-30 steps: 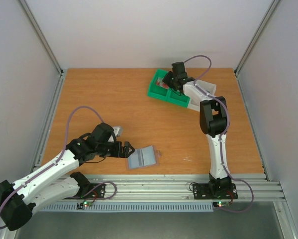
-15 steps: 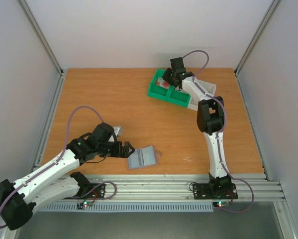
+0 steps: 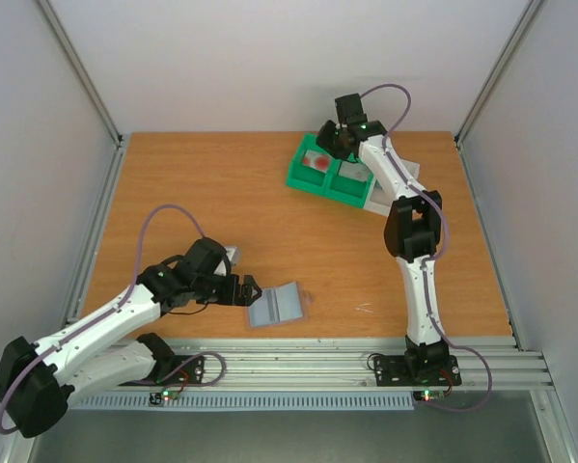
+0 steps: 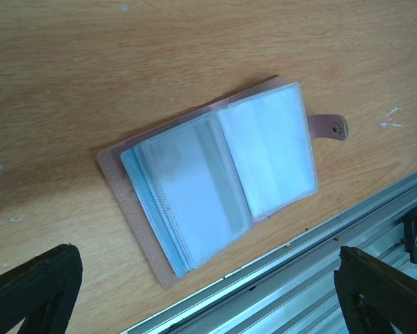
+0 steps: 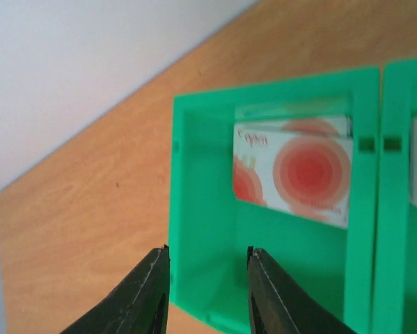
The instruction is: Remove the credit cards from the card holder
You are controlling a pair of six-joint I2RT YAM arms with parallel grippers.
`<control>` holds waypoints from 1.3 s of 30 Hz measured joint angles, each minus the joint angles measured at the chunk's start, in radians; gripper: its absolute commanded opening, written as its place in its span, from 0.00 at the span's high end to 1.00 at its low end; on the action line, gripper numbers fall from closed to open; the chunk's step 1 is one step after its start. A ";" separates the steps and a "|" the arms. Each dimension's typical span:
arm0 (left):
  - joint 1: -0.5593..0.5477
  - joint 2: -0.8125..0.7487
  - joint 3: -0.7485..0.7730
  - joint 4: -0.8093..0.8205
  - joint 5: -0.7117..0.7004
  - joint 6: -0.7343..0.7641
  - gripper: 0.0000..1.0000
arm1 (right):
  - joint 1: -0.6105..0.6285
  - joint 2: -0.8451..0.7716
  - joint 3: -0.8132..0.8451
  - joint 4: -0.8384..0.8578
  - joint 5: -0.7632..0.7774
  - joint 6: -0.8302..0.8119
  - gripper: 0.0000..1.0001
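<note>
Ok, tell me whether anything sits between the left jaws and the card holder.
Nothing visible does. The holder lies open on the table, and only bare wood separates it from the open left jaws.

Orange wooden surface (image 3: 221, 193), bearing an open holder (image 3: 277, 307) lying flat; green tray (image 3: 313, 187) well behind the holder, slightly right.

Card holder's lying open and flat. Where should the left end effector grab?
Probably the fanned sleeve edges of the card holder, from above, on the side nearest the left end effector: the cover lies flush on the table, with little else raised.
</note>
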 measured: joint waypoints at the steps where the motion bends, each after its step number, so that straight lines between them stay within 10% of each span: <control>1: 0.000 0.004 0.000 0.001 0.001 0.000 0.01 | 0.000 -0.013 -0.015 -0.019 -0.013 0.000 0.66; 24: 0.003 0.077 0.009 0.096 0.018 -0.087 0.08 | 0.024 -0.851 -0.940 -0.046 -0.268 -0.149 0.65; 39: 0.067 0.148 -0.104 0.231 0.026 -0.193 0.18 | 0.263 -1.044 -1.323 0.020 -0.256 -0.171 0.63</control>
